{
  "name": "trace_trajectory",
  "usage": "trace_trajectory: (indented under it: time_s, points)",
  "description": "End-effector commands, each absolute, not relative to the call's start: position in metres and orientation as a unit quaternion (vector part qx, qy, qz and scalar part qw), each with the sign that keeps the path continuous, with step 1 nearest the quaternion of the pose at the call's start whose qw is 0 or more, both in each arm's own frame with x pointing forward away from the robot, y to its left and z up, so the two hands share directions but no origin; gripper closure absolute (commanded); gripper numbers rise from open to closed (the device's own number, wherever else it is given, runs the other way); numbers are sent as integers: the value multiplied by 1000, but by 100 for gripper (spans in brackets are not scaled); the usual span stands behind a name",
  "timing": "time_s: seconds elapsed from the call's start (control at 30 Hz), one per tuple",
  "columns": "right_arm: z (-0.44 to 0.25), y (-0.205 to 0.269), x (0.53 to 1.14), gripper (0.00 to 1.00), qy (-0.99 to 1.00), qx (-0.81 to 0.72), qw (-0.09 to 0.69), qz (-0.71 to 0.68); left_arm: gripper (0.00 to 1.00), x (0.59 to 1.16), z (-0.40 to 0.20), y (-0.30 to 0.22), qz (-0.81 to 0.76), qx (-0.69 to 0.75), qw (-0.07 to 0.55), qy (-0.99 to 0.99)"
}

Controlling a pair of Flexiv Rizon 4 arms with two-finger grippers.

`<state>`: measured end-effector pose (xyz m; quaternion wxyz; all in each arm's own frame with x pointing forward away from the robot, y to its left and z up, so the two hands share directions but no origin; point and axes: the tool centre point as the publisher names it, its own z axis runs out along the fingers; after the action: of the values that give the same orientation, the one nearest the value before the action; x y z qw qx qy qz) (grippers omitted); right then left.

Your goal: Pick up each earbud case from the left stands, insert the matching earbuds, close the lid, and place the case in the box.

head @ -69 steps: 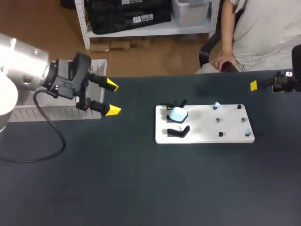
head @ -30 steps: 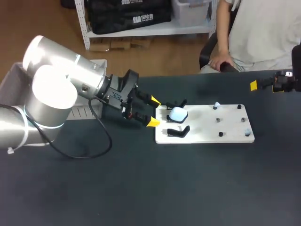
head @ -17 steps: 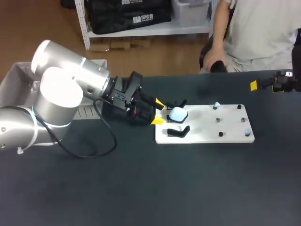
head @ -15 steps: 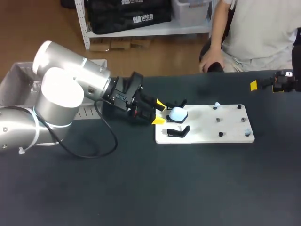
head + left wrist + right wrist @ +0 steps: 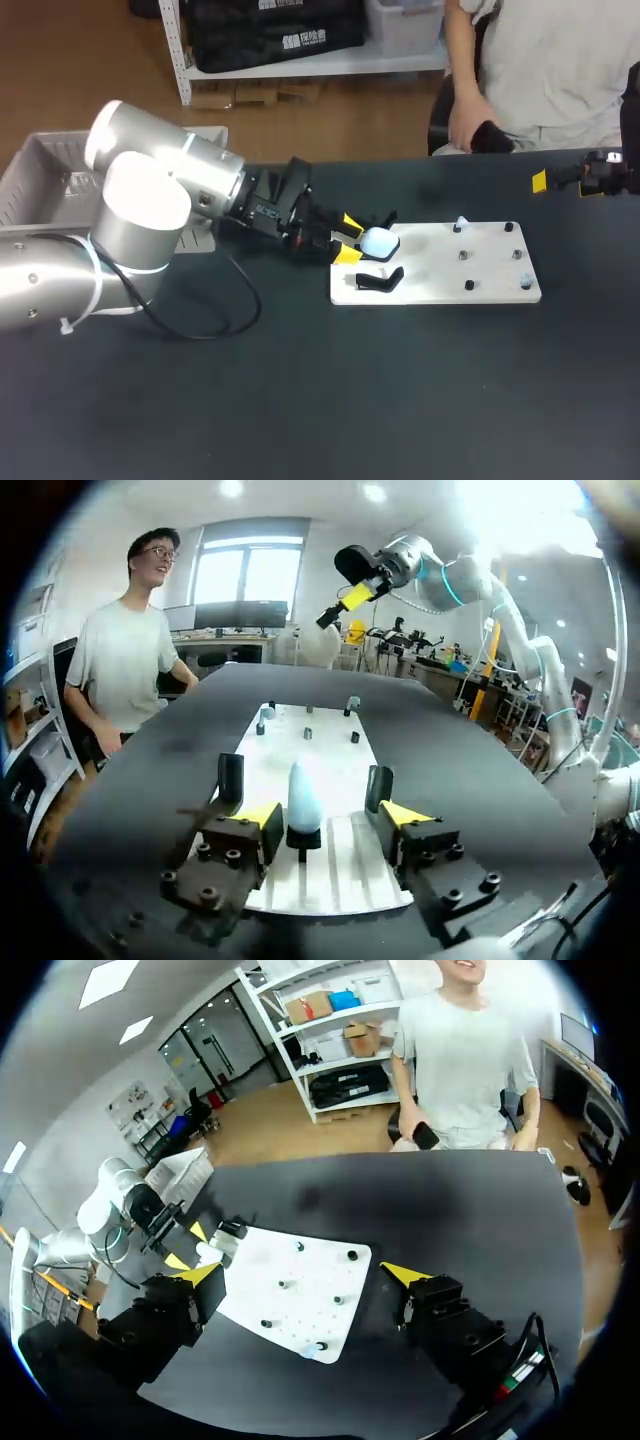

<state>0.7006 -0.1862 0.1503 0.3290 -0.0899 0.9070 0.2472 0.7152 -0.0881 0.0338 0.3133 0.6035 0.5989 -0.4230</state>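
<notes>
Left arm (image 5: 150,200) silver-grey with fat rounded links, black cable (image 5: 256,305) hanging off the wrist, white zip tie (image 5: 65,325) near the base; left fingers (image 5: 255,815) and right fingers (image 5: 200,1273) black, screw-studded blocks, yellow wedge tips.

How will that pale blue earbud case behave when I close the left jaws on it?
The earbud case looks smooth and rounded, so it may slip unless gripped centrally. It seems small beside the jaws, so it is probably light. It perches upright on a narrow black stand, so an off-centre nudge could tip it off.
</notes>
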Motion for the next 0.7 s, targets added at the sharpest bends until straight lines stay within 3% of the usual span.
trace_trajectory:
  time_s: [0.03,0.7]
  points:
    - [150,-187,701,0,907,-91,329,248,38,723,30,-93,-428,607,311,593]
    - [150,-187,701,0,907,-91,329,248,56,726,23,-105,-425,611,317,588]
